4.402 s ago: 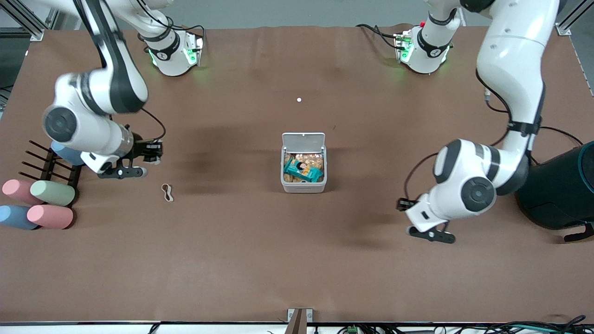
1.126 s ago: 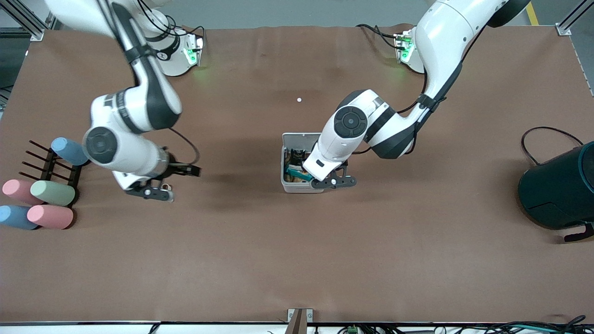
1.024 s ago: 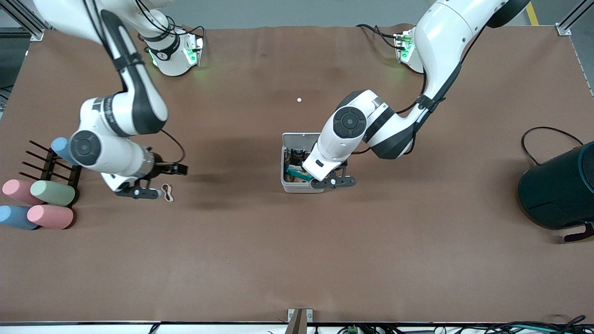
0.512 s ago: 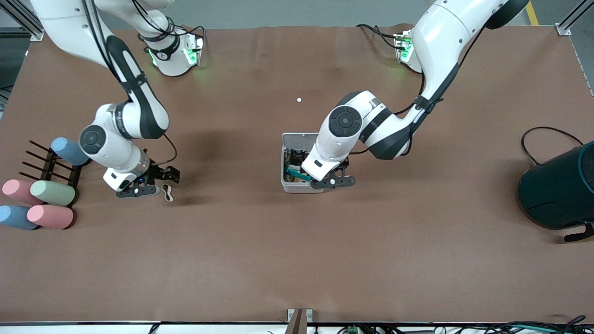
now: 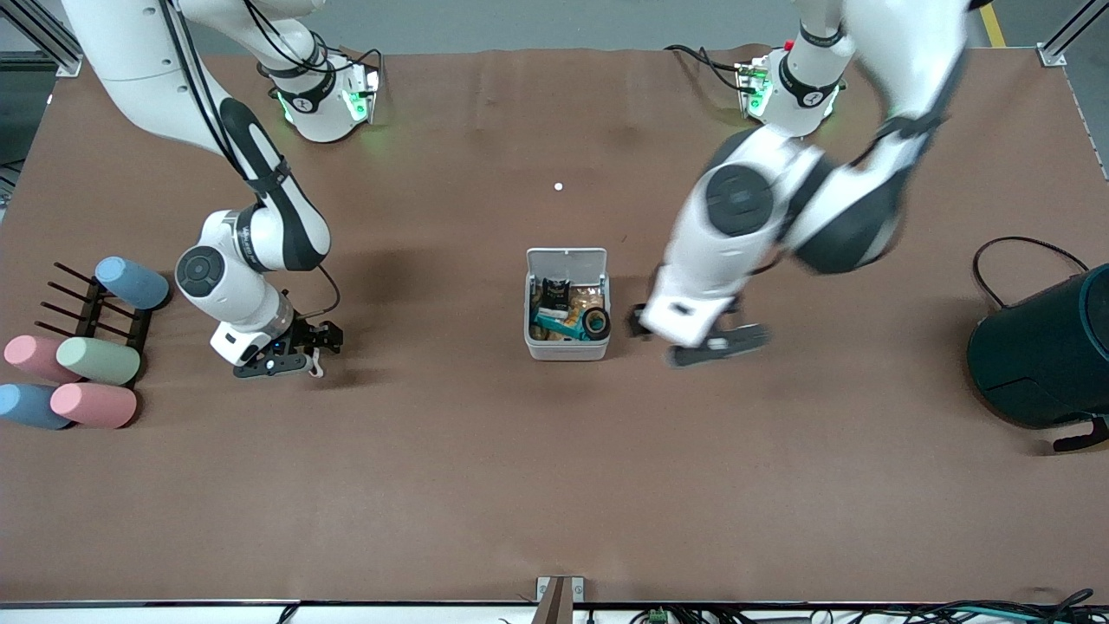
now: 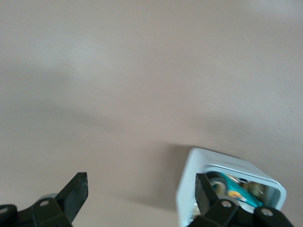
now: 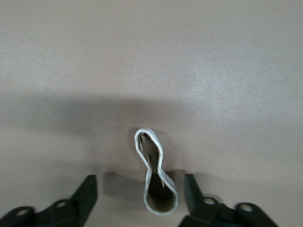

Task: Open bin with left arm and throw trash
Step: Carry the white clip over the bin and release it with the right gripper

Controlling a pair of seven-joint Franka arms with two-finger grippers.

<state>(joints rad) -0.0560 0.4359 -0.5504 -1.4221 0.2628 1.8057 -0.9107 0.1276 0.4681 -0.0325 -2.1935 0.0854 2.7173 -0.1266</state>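
The white bin [image 5: 567, 350] stands mid-table with its lid [image 5: 567, 260] open. Inside lie a black wrapper packet [image 5: 554, 293] and a black tape roll [image 5: 595, 322] among other packets. My left gripper [image 5: 645, 325] is in the air beside the bin, toward the left arm's end, open and empty. In the left wrist view its gripper [image 6: 142, 194] has the bin [image 6: 227, 189] past one finger. My right gripper [image 5: 310, 347] is low over the beige rubber-band loop [image 5: 316, 368], open. In the right wrist view the loop [image 7: 154, 177] lies on the table between the fingers of the gripper [image 7: 139, 194], untouched.
A big dark teal cylinder [image 5: 1048, 347] stands at the left arm's end. Several pastel cylinders [image 5: 78, 381] and a black rack [image 5: 95, 312] lie at the right arm's end. A small white dot [image 5: 558, 186] lies farther from the front camera than the bin.
My left gripper has risen from over the bin and swung toward the left arm's end; the tape roll now lies in the bin. My right gripper has come down around the rubber band.
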